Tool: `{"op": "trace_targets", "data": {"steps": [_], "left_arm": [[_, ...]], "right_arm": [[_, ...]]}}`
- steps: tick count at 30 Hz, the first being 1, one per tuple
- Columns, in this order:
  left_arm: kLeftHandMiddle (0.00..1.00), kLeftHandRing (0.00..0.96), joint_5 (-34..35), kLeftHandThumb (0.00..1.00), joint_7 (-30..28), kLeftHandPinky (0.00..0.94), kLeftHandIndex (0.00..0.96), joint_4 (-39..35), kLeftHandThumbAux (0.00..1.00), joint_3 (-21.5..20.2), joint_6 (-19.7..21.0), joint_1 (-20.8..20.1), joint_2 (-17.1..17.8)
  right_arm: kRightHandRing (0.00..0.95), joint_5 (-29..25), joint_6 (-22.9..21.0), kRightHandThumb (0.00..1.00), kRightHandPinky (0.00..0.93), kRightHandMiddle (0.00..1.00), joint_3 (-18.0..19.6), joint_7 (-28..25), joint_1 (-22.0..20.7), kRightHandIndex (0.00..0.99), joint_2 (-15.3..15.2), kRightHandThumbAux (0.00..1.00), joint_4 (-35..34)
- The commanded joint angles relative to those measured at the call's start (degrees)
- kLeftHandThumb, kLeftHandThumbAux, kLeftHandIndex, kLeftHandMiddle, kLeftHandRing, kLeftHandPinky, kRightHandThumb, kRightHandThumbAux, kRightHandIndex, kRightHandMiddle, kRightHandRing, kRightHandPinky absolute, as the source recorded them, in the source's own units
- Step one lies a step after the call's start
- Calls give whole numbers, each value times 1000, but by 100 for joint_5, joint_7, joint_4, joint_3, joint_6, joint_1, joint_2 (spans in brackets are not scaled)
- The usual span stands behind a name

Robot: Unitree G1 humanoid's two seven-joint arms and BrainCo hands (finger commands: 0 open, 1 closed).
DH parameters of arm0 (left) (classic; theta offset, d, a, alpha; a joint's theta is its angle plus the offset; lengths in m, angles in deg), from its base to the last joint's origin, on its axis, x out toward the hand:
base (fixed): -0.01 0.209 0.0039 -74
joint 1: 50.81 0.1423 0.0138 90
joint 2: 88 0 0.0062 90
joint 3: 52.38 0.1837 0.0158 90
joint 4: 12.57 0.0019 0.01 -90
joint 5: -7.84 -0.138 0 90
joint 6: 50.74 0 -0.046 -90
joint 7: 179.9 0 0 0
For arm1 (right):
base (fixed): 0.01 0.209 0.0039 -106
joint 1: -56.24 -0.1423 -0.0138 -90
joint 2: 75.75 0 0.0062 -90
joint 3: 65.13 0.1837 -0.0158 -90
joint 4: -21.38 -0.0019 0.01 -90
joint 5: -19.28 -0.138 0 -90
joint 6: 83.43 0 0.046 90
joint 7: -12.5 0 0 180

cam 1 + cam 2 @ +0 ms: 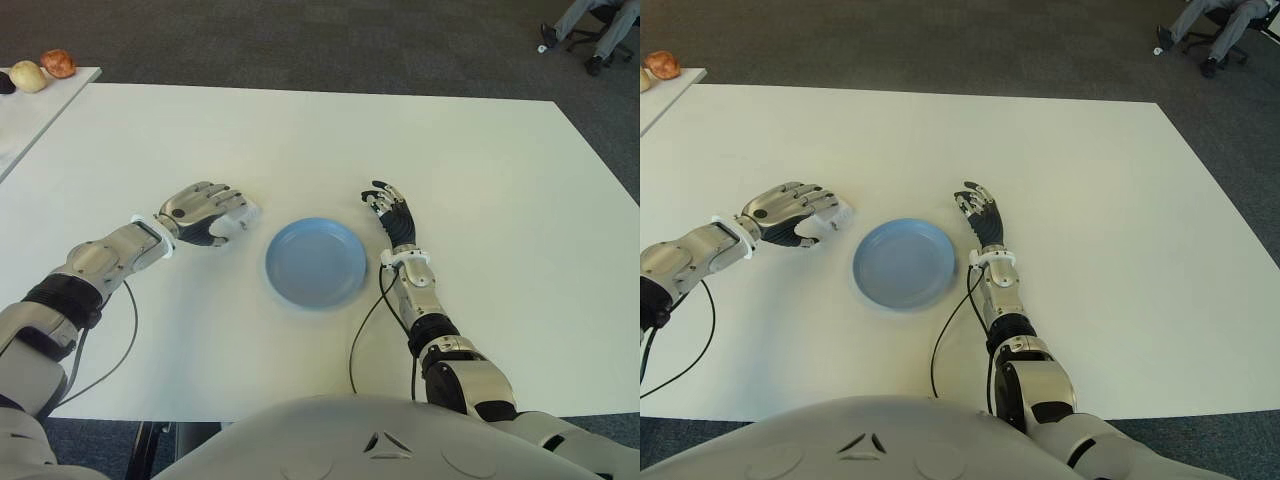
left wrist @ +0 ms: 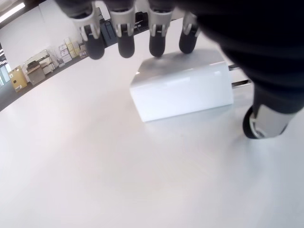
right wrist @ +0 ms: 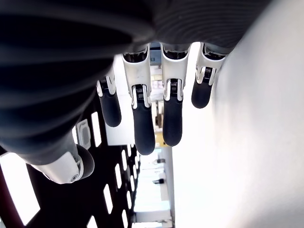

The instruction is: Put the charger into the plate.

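Item, step in hand: the grasp; your left hand (image 1: pixel 203 213) arches over the charger (image 2: pixel 183 90) on the table (image 1: pixel 480 170), just left of the plate (image 1: pixel 316 262), fingertips (image 2: pixel 157 47) along its far edge and the thumb beside its pronged end; the fingers are spread open over it, not yet closed, and it lies flat on the surface, unlifted; next, by my reading, you close thumb against fingers, raise it, and carry it the short way right over the rim. Item, charger: a white, glossy, hard block with rounded edges and metal prongs; likely slippery. Item, plate: round, pale blue, shallow, smooth, empty. Item, right hand (image 1: pixel 392 212): just right of the plate, fingers extended, holding nothing.
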Motion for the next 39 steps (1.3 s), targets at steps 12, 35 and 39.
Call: {"op": "trace_targets", "data": {"steps": [12, 35, 39], "left_arm": [[4, 0, 67, 0, -345, 0, 0, -1029, 488, -582, -260, 929, 424], [3, 0, 123, 0, -838, 0, 0, -2081, 500, -1395, -578, 1813, 773], [2, 0, 78, 0, -878, 0, 0, -2273, 496, -1483, -583, 1956, 829]], "right_arm": [[296, 0, -317, 0, 141, 382, 11, 70, 290, 216, -31, 600, 250], [298, -43, -306, 0, 157, 381, 43, 31, 218, 219, -34, 598, 359], [296, -39, -303, 0, 144, 382, 43, 44, 214, 224, -37, 601, 367]]}}
